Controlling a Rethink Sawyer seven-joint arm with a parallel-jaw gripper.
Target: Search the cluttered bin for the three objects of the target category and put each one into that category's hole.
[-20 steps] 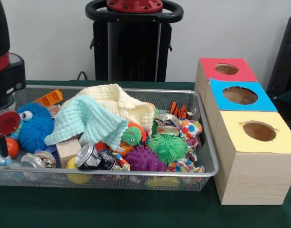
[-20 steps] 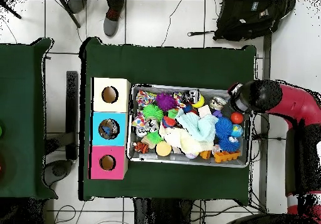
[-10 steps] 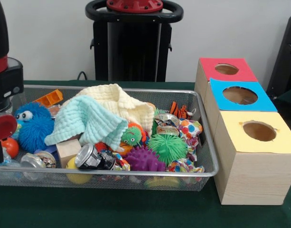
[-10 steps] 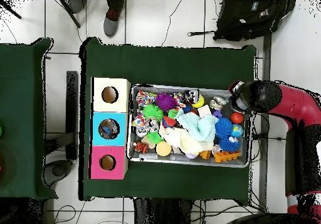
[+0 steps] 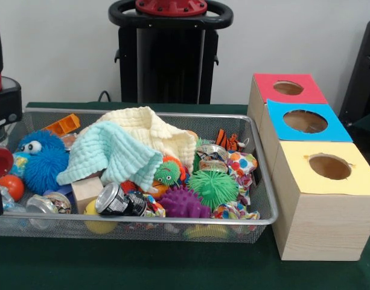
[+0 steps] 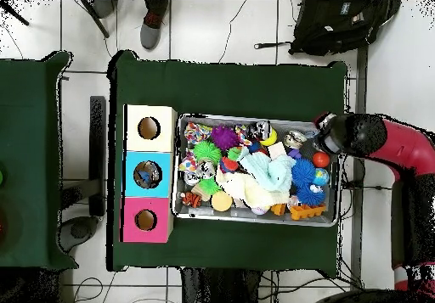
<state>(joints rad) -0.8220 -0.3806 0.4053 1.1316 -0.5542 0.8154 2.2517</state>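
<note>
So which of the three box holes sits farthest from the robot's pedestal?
The yellow-topped hole, nearest the front camera. The blue-topped hole is in the middle, and the red-topped hole lies closest to the pedestal.

A dark green tabletop [image 5: 142, 275] carries a wide wire-mesh bin [image 5: 264, 181] heaped with toys and cloths, and just beside it a row of three pale wooden boxes [image 5: 320, 226] touching one another, topped red, blue and yellow.
</note>
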